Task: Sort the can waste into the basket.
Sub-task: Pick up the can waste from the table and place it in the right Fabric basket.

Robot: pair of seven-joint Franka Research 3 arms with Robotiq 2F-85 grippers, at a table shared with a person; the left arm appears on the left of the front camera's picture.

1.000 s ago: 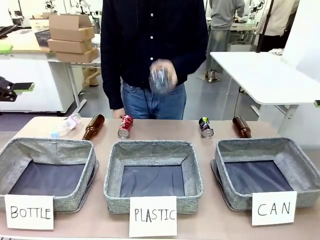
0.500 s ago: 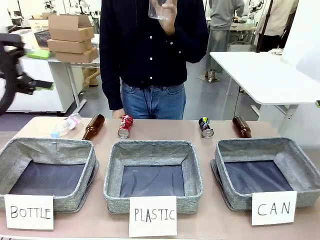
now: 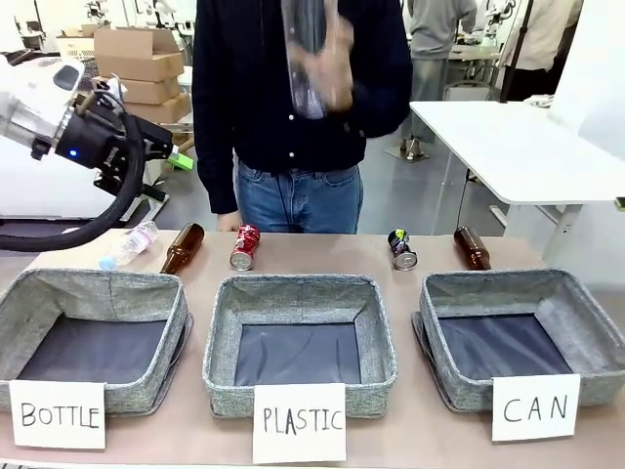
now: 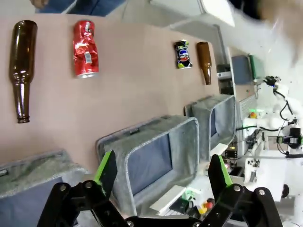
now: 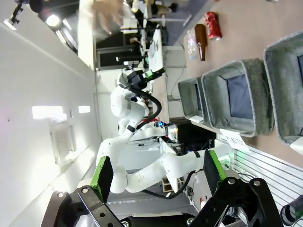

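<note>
Tabletop (image 3: 322, 252) bears red can (image 3: 244, 246), dark can (image 3: 401, 248); CAN basket (image 3: 508, 281) bare inside; left gripper (image 4: 162, 160), right gripper (image 5: 157, 160) spread.

At the upper left of the front view we see the left arm (image 3: 29, 103): a rounded white shell, then a black wrist block with a small blue light, and a thick black cable (image 3: 49, 239) looped beneath. In the wrist views we find the left gripper (image 4: 162, 172) and right gripper (image 5: 158, 172) black and angular, dotted with round screws, with bright green pads (image 4: 106, 170). At top centre the person (image 3: 254, 59) wears a dark shirt (image 3: 264, 127) with small pale buttons and blue jeans (image 3: 298, 200).
</note>
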